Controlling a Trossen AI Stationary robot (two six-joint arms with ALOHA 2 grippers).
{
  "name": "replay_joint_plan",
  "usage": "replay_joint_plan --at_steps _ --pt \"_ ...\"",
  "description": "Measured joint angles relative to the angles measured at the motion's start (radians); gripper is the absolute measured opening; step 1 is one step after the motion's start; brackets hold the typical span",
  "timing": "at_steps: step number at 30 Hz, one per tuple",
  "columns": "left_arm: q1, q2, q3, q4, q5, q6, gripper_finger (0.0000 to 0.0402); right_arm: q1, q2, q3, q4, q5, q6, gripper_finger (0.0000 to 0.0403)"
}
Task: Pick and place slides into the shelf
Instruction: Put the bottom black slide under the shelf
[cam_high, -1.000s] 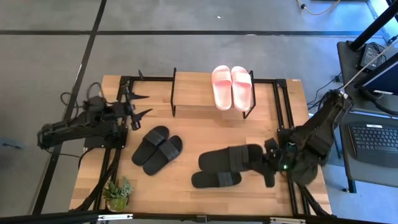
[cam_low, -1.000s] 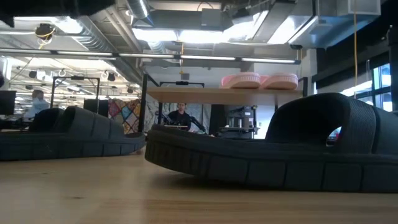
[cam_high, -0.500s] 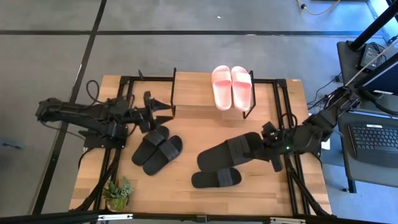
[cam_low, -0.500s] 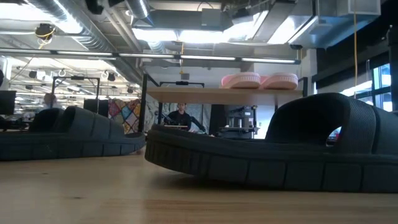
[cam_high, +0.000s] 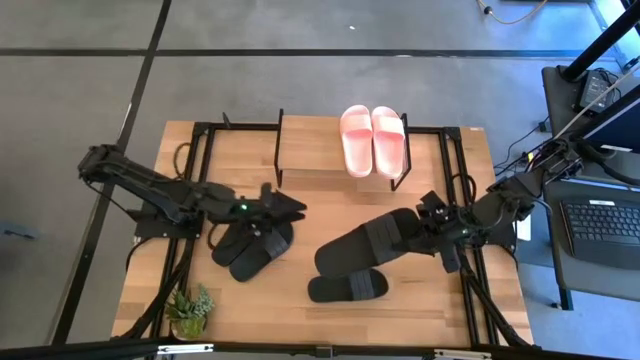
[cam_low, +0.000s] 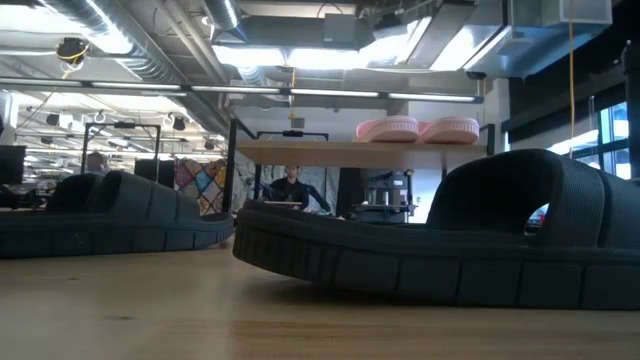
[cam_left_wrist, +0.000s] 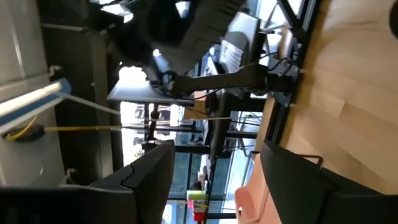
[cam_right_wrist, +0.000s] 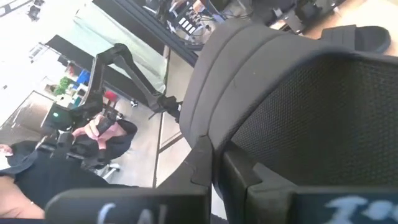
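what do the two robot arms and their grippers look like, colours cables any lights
Both arms are dark, nearly black, built from slim jointed segments. The left arm has black cables looping near its base and a small green light near the wrist. Its gripper, the left gripper, ends in two pointed dark fingers. The right arm is bulkier, with black cabling, and the right gripper has blocky matte black fingers.

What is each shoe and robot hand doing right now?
pink slides: side by side on top of the shelf.
black slide: held up, tilted, in the right gripper, shut on it.
other black slide: flat on the table.
black pair: on the table.
left gripper: open, empty, above that pair.
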Motion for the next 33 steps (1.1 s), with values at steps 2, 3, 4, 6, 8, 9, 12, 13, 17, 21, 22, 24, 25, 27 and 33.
replay_joint_plan --at_steps 2,3,4,6,8,9,12,13,17,21,22,24,25,27,33 --pt "-0.009 0.034 0.015 0.000 0.000 0.028 0.0230 -0.005 0.000 0.000 0.000 -0.001 -0.001 0.0014" --pt "-0.014 0.051 0.024 0.004 0.000 0.035 0.0230 -0.006 0.000 0.000 0.000 -0.005 -0.001 0.0014" --pt "-0.017 0.066 0.032 0.012 0.000 0.038 0.0230 -0.007 0.000 0.000 0.000 -0.008 -0.001 0.0014" --pt "-0.026 0.095 0.043 0.042 0.000 0.039 0.0230 -0.009 0.000 0.000 -0.001 -0.008 -0.001 0.0014" --pt "-0.035 0.116 0.049 0.091 0.000 0.050 0.0230 -0.009 0.000 0.000 -0.001 -0.008 -0.001 0.0014" --pt "-0.042 0.123 0.050 0.112 0.000 0.064 0.0230 -0.009 0.000 0.000 -0.001 -0.008 -0.001 0.0014" --pt "-0.065 0.142 0.062 0.141 0.002 0.105 0.0230 -0.009 0.000 0.000 -0.001 -0.008 -0.001 0.0014" --pt "-0.072 0.148 0.063 0.147 0.002 0.111 0.0230 -0.009 0.000 0.000 0.000 -0.008 -0.001 0.0014" --pt "-0.095 0.169 0.064 0.172 0.003 0.112 0.0230 -0.009 0.000 0.000 -0.001 -0.009 -0.001 0.0014" --pt "-0.112 0.189 0.064 0.181 0.056 0.112 0.0230 -0.009 0.000 0.000 -0.002 -0.016 -0.004 0.0013" --pt "-0.114 0.193 0.064 0.190 0.076 0.112 0.0230 -0.009 0.000 0.000 -0.002 -0.016 -0.005 0.0013" --pt "-0.121 0.200 0.064 0.216 0.095 0.112 0.0230 -0.013 0.000 0.000 -0.002 -0.016 -0.004 0.0013" --pt "-0.124 0.202 0.065 0.227 0.100 0.113 0.0230 -0.016 0.000 0.000 -0.003 -0.016 -0.004 0.0013" --pt "-0.129 0.202 0.065 0.240 0.100 0.113 0.0230 -0.022 0.000 0.000 -0.007 -0.017 -0.004 0.0013" --pt "-0.131 0.202 0.065 0.236 0.100 0.105 0.0230 -0.043 0.000 0.000 0.005 -0.038 -0.004 0.0013"
